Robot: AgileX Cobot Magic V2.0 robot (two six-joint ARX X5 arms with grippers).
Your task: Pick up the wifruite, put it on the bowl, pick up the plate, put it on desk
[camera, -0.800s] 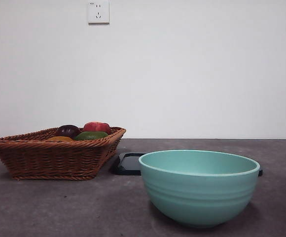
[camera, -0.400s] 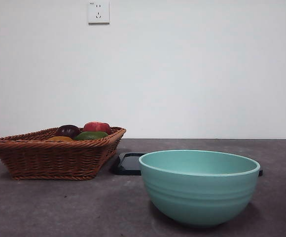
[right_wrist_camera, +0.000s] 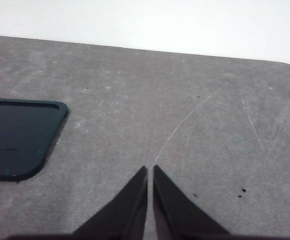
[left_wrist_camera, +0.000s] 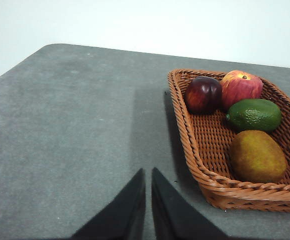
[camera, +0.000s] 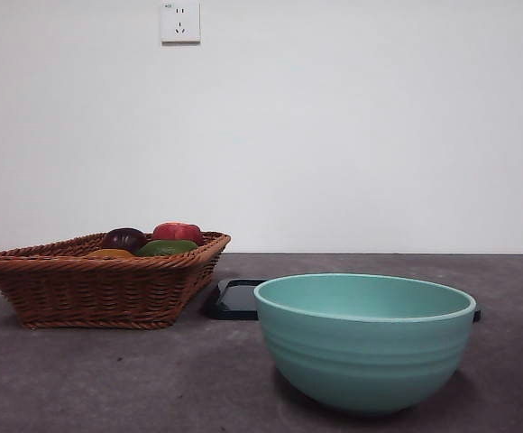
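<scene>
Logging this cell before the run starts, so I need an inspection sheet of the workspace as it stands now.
Surface: desk, dark grey, faint scratches and specks.
Job's things: wifruite lies in the wicker basket; bowl upright, nothing seen above its rim, inside hidden; black plate flat on the desk behind the bowl.
Clutter: dark purple fruit, red apple and green fruit share the basket.
Grippers: left gripper shut, beside the basket; right gripper shut, near the plate; both hold nothing.
Cables: nothing seen.
Surroundings: white wall, wall socket.
</scene>
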